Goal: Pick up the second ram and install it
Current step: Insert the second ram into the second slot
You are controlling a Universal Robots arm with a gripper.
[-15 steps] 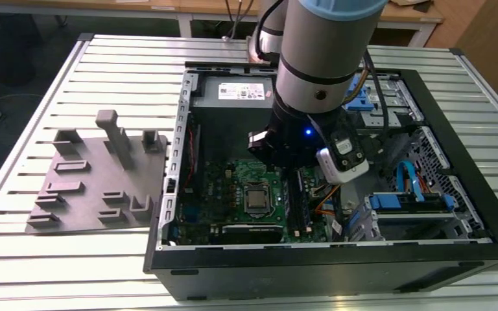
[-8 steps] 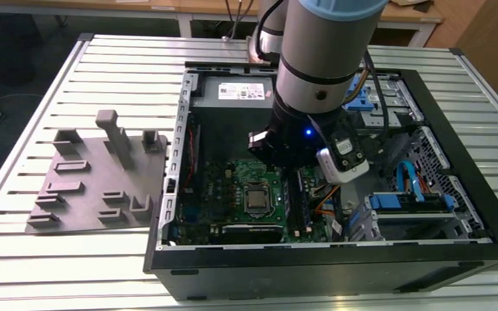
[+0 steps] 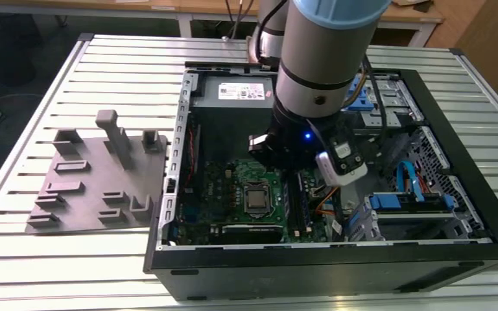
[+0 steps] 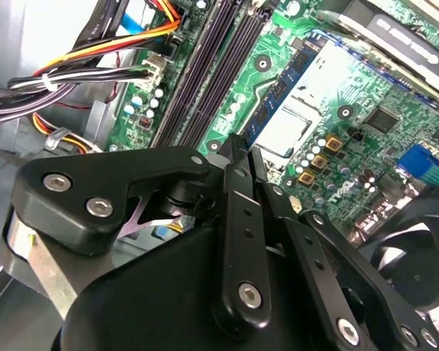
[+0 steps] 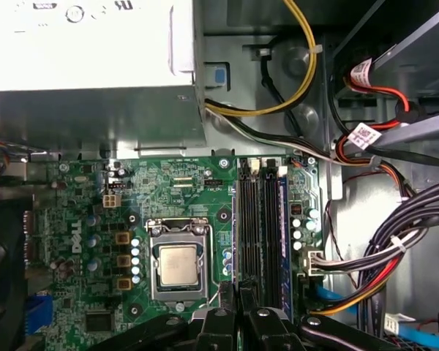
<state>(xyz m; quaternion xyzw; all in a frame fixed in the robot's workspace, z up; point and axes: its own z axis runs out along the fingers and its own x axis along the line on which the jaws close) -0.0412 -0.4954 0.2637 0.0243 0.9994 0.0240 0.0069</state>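
One arm reaches down into an open computer case (image 3: 318, 272) that lies on a slatted table (image 3: 67, 265). Its gripper (image 3: 285, 165) hangs low over the green motherboard (image 3: 231, 194), just beside the processor socket (image 3: 255, 197).

In the second wrist view the gripper (image 4: 238, 146) has its fingers clenched on the second ram (image 4: 282, 95). The ram is a thin blue-green stick with black chips, and it runs out from the fingertips above the strip of board between the processor socket (image 4: 289, 128) and the long dark memory slots (image 4: 205, 73). Whether its lower edge touches a slot cannot be told.

In the first wrist view the gripper (image 5: 239, 296) sits at the slot side of the processor socket (image 5: 179, 267), in line with the nearest of the memory slots (image 5: 260, 234). A blue-edged stick (image 5: 282, 234) appears to stand in the slot farthest from the socket. Beyond that, still farther from the socket, a bundle of cables (image 5: 395, 248) runs along the board's edge. The silver power supply (image 5: 88, 44) lies past the end of the board.

Outside the case, well apart from the socket toward the exterior view's left, a grey fixture block (image 3: 102, 175) with upright posts rests on the table.
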